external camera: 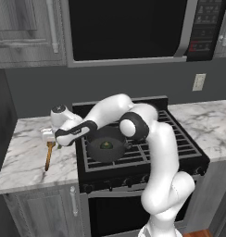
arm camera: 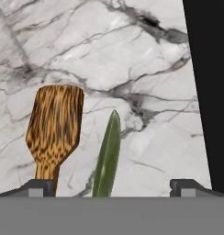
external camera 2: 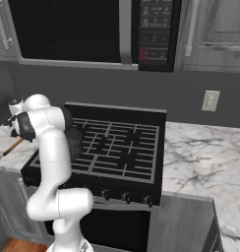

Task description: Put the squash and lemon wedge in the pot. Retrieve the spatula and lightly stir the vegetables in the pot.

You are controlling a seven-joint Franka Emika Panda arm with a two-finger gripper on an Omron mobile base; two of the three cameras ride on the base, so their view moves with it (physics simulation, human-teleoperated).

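My gripper (external camera: 48, 138) hangs open, low over the marble counter to the left of the stove. Between its fingertips (arm camera: 40, 187) lies the lemon wedge (arm camera: 108, 156), a slim green sliver, untouched on the counter. Just left of it in the hand view is the striped wooden head of the spatula (arm camera: 56, 128); its handle runs toward the counter's front edge (external camera: 48, 159). The dark pot (external camera: 107, 144) stands on the stove's front left burner with the round green squash (external camera: 105, 145) inside. From the right side my arm hides part of the pot (external camera 2: 74, 142).
The black stove's edge (arm camera: 210, 92) runs close to the right of the wedge. Marble counter (external camera: 27, 152) spreads left of the stove, and more counter (external camera 2: 200, 157) lies to its right. A microwave (external camera: 128, 28) hangs above the stove.
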